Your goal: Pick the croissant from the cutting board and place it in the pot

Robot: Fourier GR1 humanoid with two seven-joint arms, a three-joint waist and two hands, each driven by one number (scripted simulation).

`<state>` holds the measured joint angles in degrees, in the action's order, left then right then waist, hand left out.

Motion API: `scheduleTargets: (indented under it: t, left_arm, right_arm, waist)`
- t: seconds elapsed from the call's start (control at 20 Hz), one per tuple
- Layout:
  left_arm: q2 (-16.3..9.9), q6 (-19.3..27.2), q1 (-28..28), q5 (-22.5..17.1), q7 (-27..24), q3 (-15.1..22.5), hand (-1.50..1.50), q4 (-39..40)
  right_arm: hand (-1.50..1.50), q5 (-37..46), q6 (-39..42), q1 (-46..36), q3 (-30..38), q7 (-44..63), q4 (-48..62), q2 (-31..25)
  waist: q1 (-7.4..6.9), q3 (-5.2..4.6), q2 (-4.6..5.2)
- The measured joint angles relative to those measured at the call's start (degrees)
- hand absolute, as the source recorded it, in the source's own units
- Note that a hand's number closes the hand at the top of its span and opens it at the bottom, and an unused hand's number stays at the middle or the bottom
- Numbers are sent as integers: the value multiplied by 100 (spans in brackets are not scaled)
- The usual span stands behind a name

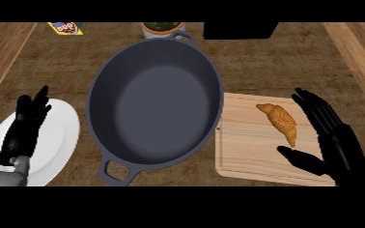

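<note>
Nothing of the task is showing as done yet. Nearest, the right hand (329, 140) is hovering just beside the croissant (280, 121), fingers (317, 107) straight and spread, holding nothing. The croissant is lying on the cutting board (246, 159). The left hand (25, 125) is resting open over a white plate (61, 140). Farther on, the pot (153, 101) is sitting on the counter (285, 67) holding no croissant; both grasp and transfer are remaining.
</note>
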<state>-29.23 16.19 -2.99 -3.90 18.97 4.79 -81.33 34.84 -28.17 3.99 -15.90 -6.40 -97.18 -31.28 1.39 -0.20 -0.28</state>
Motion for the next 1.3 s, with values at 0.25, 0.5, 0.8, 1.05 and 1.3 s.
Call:
scheduleTargets:
  t: [0.25, 0.5, 0.8, 1.05, 1.3]
  left_arm:
    - [-1, -39, -89, 23, 62, -27, 0, 42]
    - [-22, -72, -147, 56, 163, -33, 0, -42]
    - [38, -176, -64, 98, 148, -100, 0, -114]
    - [155, -292, -40, 231, 255, -199, 0, -230]
    - [351, -405, -191, 412, 176, -342, 0, -3]
  right_arm:
    - [-150, 901, 1071, 123, -140, 1614, -767, -521]
    - [-150, 1298, 2601, 88, -556, 3051, -1385, -721]
    - [-150, 1304, 4172, -186, -908, 4464, -2080, -423]
    - [-150, 1416, 4591, -419, -752, 4694, -1733, -31]
    - [-150, 1592, 4623, -518, -503, 4411, -1192, 235]
  waist:
    - [-22, -10, -3]
    - [-100, -9, 7]
    - [-143, 7, 18]
    - [-149, 16, 24]
    - [-143, 18, 28]
